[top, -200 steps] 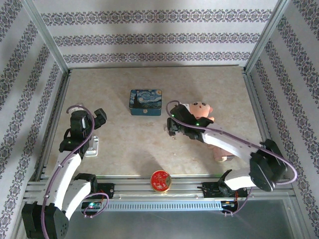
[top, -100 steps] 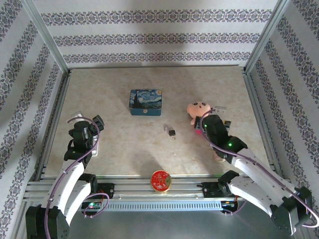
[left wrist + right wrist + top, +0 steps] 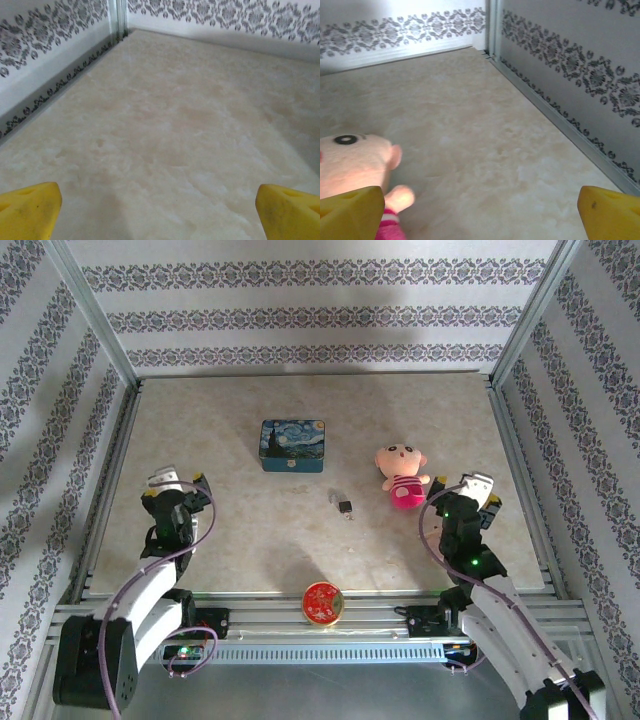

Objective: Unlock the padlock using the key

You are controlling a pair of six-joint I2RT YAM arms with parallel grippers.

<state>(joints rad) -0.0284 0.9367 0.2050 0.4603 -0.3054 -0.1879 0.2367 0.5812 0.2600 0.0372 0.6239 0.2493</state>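
Padlock near tin and doll, left end effector, right end effector both released.

Dk metal padlock, plush cloth doll, smooth marble-look table.

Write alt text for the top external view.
A tiny dark padlock lies alone in the middle of the table, with the left gripper and right gripper both open and well off to either side of it. A blue tin sits beyond it to the left, a pink plush doll to its right, and a red-and-gold disc on the front rail.
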